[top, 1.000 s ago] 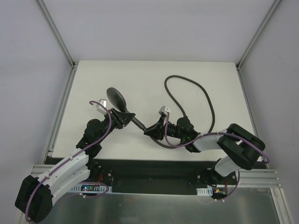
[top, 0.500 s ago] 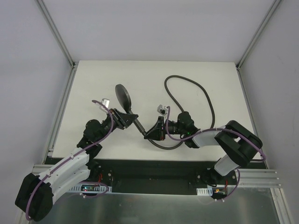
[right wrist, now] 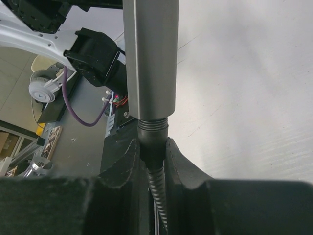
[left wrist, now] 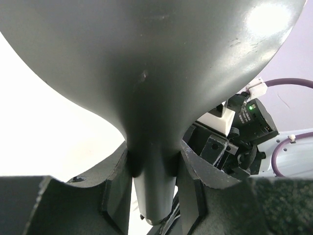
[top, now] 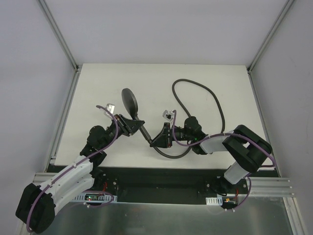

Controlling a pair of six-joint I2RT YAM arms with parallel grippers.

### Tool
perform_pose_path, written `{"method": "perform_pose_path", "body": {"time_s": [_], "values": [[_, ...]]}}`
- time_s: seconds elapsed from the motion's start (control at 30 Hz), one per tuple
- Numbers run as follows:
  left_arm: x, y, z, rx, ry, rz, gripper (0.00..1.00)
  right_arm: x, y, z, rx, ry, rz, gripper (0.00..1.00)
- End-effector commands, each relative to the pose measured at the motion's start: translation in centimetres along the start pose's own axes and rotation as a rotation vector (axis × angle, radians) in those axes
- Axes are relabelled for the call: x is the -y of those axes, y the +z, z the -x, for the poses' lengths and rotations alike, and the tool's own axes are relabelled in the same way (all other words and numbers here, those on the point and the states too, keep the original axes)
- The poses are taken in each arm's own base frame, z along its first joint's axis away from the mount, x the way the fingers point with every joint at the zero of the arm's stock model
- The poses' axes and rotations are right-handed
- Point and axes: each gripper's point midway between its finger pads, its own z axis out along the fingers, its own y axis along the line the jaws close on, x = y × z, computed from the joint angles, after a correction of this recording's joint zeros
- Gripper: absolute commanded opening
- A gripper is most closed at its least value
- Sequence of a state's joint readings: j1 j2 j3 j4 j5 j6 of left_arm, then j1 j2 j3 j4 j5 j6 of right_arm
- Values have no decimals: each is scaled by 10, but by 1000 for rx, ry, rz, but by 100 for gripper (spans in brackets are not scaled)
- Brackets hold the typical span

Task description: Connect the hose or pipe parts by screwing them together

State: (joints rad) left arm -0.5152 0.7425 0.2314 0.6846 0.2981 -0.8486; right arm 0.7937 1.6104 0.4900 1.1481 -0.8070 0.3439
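The dark grey shower head (top: 129, 100) is held off the white table, its handle (top: 145, 130) slanting down to the right. My left gripper (top: 130, 125) is shut on the handle just below the head; in the left wrist view the head (left wrist: 146, 54) fills the top and the handle (left wrist: 152, 188) sits tight between both fingers. My right gripper (top: 158, 142) is shut on the hose end fitting (right wrist: 153, 143), which meets the handle's threaded end (right wrist: 153, 126). The ribbed hose (right wrist: 159, 198) runs back between the fingers. The hose (top: 215, 100) loops over the table's right half.
White walls and aluminium posts (top: 62, 46) enclose the table (top: 230, 81) on three sides. A black strip (top: 161, 178) with both arm bases runs along the near edge. Purple cables (top: 113, 134) trail along each arm.
Over the last second the left gripper rolled the shower head, so its face now shows narrower and sits a little further right. The right gripper turned a little along with the hose end.
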Motion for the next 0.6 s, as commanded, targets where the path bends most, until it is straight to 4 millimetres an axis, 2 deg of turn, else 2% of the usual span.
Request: {"method": "perform_pose_path", "body": {"time_s": [0.0, 0.07, 0.1, 0.13, 0.17, 0.2, 0.37, 0.53, 0.57], "values": [[6, -6, -20, -96, -3, -11, 0, -36, 0, 107, 385, -300, 63, 25], [-6, -7, -22, -106, -20, 68, 0, -34, 1, 107, 386, -294, 58, 29], [-10, -5, -13, -76, -26, 114, 0, -32, 1, 106, 386, -285, 49, 36], [-15, -5, -12, -73, -42, 153, 0, -29, 1, 105, 385, -281, 42, 40], [-26, -8, -16, -92, -64, 222, 0, -27, 1, 103, 382, -276, 35, 49], [-29, -6, -6, -55, -73, 263, 0, -21, 1, 98, 379, -274, 14, 53], [-44, -8, 2, -17, -93, 370, 0, -6, -9, 71, 348, -257, -50, 70], [-59, -13, 14, 60, -114, 471, 0, 7, -14, 61, 304, -291, -183, 75], [-61, -14, 15, 68, -117, 486, 0, 17, -16, 67, 307, -376, -270, 75]]}}
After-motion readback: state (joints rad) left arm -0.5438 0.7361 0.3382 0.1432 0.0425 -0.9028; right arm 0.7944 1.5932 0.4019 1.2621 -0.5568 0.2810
